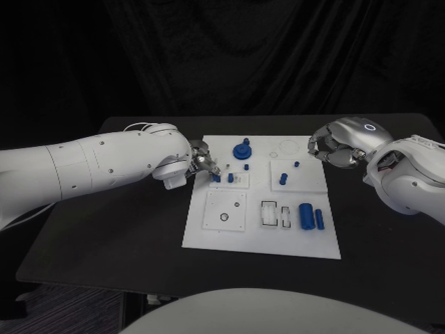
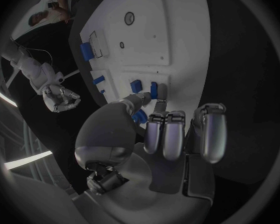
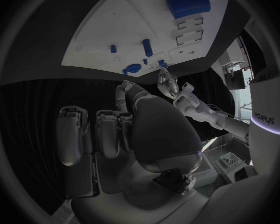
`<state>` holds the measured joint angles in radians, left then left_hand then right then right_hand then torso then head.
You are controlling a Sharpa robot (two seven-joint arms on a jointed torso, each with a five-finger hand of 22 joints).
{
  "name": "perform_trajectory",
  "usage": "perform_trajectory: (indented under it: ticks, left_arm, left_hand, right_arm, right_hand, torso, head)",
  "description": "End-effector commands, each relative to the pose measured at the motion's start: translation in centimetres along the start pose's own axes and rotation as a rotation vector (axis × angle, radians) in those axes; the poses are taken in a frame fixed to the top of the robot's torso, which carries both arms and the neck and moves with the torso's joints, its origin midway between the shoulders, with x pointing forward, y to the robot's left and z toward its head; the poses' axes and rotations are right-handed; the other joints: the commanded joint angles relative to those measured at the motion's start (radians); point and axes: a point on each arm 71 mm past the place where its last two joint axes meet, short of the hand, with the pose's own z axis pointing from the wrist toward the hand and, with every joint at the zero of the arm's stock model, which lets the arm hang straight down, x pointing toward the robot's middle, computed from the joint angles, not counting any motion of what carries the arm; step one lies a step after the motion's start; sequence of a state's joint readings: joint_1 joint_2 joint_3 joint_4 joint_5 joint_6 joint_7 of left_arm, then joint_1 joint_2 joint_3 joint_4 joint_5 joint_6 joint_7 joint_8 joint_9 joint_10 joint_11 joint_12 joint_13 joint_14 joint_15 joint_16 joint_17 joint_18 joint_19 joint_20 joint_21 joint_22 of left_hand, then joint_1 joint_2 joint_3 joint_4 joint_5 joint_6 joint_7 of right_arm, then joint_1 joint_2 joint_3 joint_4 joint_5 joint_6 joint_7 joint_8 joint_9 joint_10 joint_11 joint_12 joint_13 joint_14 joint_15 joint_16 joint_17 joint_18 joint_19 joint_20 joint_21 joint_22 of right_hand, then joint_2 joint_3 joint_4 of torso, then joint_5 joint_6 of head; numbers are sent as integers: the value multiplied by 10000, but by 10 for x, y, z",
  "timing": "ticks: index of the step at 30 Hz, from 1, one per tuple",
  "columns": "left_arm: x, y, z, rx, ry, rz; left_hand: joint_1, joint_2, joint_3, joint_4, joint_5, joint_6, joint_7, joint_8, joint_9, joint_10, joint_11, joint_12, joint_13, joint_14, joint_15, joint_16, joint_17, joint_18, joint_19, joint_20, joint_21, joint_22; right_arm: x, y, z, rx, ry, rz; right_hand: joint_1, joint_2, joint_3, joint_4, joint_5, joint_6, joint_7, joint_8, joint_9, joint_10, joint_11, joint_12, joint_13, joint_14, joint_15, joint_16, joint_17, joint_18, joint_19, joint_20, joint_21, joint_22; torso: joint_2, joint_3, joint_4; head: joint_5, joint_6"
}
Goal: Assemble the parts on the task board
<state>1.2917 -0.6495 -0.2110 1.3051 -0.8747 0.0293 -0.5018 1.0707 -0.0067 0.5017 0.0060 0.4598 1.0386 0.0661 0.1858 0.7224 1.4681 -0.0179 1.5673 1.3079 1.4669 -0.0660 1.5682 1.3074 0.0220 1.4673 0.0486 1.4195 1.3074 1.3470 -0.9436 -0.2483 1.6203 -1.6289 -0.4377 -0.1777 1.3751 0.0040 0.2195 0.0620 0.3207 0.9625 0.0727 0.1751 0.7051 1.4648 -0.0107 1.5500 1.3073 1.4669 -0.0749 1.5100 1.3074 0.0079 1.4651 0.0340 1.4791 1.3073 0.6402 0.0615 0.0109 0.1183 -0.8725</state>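
**A:** What do you see at the left side?

**B:** I see my left hand at the left edge of the board, near its far part. Its fingertips reach down to a small blue part that stands there. They seem to touch it, but I cannot tell if they really grasp it or only lie against it. One more small part is just beside.

**A:** And the middle of the board?

**B:** At the far edge stands a round blue knob. A little nearer to me are a small peg and, more to the right, an upright pin. In the near right part lie a big blue cylinder and a thin bar, side by side, touching or almost. Left of them I see two empty slots, and further left a square plate with two round holes.

**A:** The right hand?

**B:** My right hand hovers over the far right corner of the board. The fingers are curled in and I see nothing in them.
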Motion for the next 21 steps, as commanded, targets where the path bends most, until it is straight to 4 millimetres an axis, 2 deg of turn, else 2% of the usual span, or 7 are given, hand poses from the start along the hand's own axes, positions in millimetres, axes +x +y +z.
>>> perform_trajectory:
  ticks: [1, 21]
  left_arm:
    - [3, 0, 1, 100, 23, 28]
    - [0, 1, -2, 410, -556, -319]
  left_hand:
    - [20, 119, 68, 19, 36, 12, -76, 39, -2, 1027, 19, 35, 2629, 1039, 25, 26, 2634, 149, 245, -3, 5, 2147]
    - [19, 91, 77, 6, 40, 19, -80, 58, 12, 1027, 17, 35, 2629, 1039, 24, 26, 2634, 154, 234, -4, -17, 2140]
  right_arm:
    - [1, 0, 0, 87, 79, -27]
    - [3, -2, -1, 134, 127, -25]
  right_hand:
    - [98, 21, 47, -18, 44, 53, -14, 48, 12, 784, 22, -49, 2296, 782, 23, -53, 1386, 180, 609, 37, -62, 2291]
    - [89, 20, 52, -21, 45, 51, -13, 39, 15, 793, 21, -42, 2305, 778, 24, -62, 1369, 181, 608, 38, -65, 2290]
  torso:
    - [6, 8, 2]
    - [1, 7, -1]
  head:
    - [-11, -2]
    - [1, -2]
